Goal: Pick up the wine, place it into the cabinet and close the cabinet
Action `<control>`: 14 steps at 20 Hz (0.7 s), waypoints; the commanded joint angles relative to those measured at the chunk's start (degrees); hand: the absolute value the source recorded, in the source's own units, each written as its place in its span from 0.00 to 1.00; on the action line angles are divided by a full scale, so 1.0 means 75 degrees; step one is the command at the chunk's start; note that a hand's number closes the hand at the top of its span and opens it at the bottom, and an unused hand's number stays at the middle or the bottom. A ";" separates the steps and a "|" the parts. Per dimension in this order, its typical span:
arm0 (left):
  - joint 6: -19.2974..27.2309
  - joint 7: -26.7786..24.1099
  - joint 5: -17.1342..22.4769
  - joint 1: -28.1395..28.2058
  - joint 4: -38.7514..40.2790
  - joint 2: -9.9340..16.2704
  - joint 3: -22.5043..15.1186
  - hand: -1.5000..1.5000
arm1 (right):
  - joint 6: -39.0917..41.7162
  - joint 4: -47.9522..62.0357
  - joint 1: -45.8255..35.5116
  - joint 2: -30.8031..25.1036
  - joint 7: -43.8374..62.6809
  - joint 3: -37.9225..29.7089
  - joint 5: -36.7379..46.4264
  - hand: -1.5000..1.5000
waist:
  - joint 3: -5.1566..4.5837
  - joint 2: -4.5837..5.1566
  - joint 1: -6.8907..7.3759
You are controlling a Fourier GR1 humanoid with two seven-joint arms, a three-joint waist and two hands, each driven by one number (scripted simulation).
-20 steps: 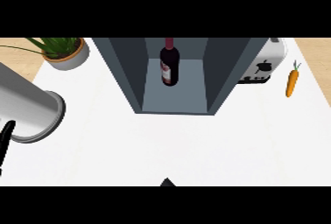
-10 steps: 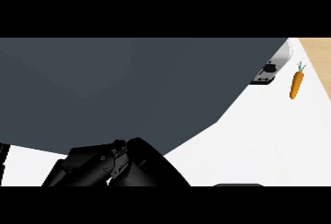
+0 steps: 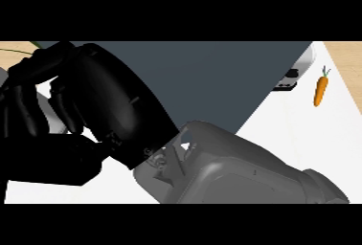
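Black right robot hand [image 3: 106, 105] open, holding nothing; wine hidden, grey cabinet [image 3: 226, 76] behind.

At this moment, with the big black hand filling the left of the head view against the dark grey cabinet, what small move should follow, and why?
Probably draw that hand back a little from the cabinet. It covers most of the view, the wine does not show at all, and only dark grey panel is visible, so whether the cabinet is shut cannot be judged. The carrot lies off to the right.

White counter [image 3: 297, 139] with a carrot [image 3: 321, 91] near its right edge, beside pale wooden floor [image 3: 348, 62].
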 commanded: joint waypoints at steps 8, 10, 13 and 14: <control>-0.0416 0.0084 -0.0381 0.0318 0.0110 -0.0227 0.0206 0.00 | 0.1247 0.3375 -0.0651 0.0035 -0.1958 -0.1525 -0.0269 1.00 | 0.0005 0.0014 0.0055; -0.0385 0.0052 -0.0474 -0.0078 0.0484 -0.0428 0.0124 0.00 | 0.1522 0.3223 -0.0720 -0.0334 -0.1973 -0.1807 -0.0497 1.00 | 0.0007 0.0013 -0.0054; -0.0136 0.0422 -0.0333 -0.0248 0.0080 -0.0266 0.0257 0.00 | 0.1563 0.3690 -0.0387 -0.0449 -0.2475 -0.1632 -0.0441 1.00 | 0.0012 0.0051 -0.0014; -0.0279 0.0382 -0.0255 -0.0283 0.0246 -0.0238 0.0390 0.00 | 0.1614 0.3807 -0.0521 -0.0536 -0.2634 -0.1657 -0.0409 1.00 | 0.0007 0.0061 -0.0005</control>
